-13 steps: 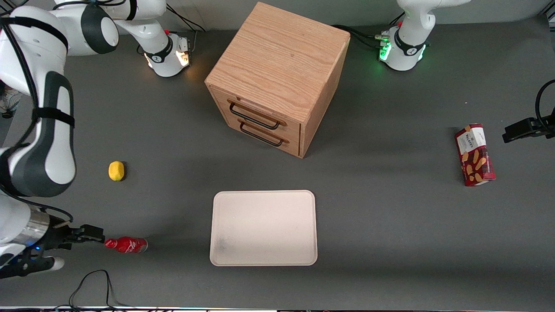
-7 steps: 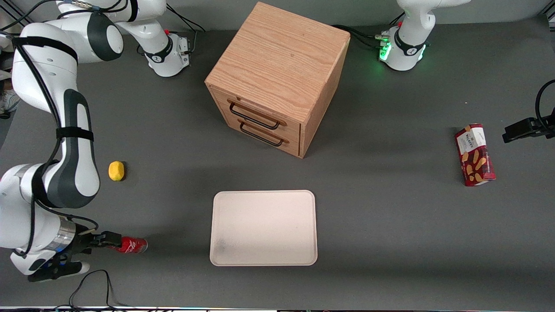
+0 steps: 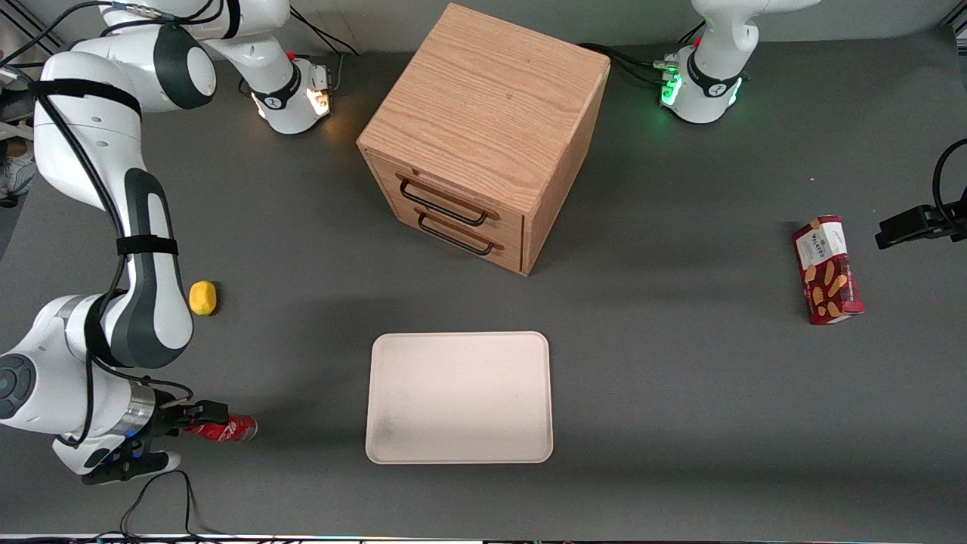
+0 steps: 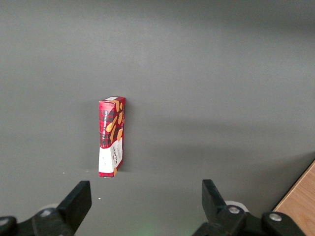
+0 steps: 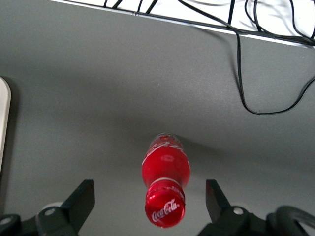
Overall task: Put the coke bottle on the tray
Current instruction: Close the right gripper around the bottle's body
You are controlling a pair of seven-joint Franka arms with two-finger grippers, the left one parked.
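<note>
The coke bottle point(image 3: 230, 429) is small and red and stands upright on the grey table, toward the working arm's end, level with the tray point(image 3: 459, 397). The tray is cream-white and holds nothing. My right gripper point(image 3: 205, 415) is open well above the table, with its fingers higher than the bottle's cap. In the right wrist view the red cap with white script point(image 5: 165, 209) sits between the two spread fingers point(image 5: 84, 196) of the gripper point(image 5: 149, 187), without touching them. A strip of the tray's rim point(image 5: 4, 123) shows there too.
A yellow lemon point(image 3: 202, 298) lies farther from the front camera than the bottle. A wooden two-drawer cabinet point(image 3: 483, 136) stands mid-table. A red biscuit box point(image 3: 827, 270) lies toward the parked arm's end and shows in the left wrist view point(image 4: 112, 136). Black cables point(image 5: 256, 73) run along the table's edge.
My right arm has lowered the gripper toward the bottle's cap. The bottle and the tray have not moved.
</note>
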